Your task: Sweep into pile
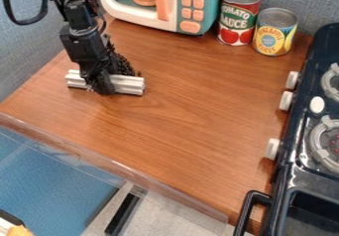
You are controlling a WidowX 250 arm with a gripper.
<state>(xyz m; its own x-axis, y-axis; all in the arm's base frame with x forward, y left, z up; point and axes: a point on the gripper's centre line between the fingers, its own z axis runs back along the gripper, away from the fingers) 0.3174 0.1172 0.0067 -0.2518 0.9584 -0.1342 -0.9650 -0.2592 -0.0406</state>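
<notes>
One black robot arm (pixel 83 36) hangs over the wooden counter (pixel 192 106) as we look down at a sweeping job, its gripper (pixel 102 88) clamped around the middle of a pale grooved bar (pixel 130 85). We see the bar lying crosswise beneath the gripper, near the counter's far left part, its long axis running from left to right in the view and its right end slightly nearer us. The small dark bits (pixel 123 65) sit just beyond the bar, on the side toward the toy microwave (pixel 173 12), bunched behind its right half and partly hidden by the arm. We judge that the next stroke turns on that relation: the bar's long face should meet the bits broadside, since a tilted pass could spill them around the right end. With much of the heap already close together, we take the work to be well along, though we cannot tell how far it spreads behind the arm. At the back, we find printed labels on a red-and-white can (pixel 238 17) and a yellow-and-blue can (pixel 275 34), each with lettering and pictures, beside the dark toy stove (pixel 289 168).
</notes>
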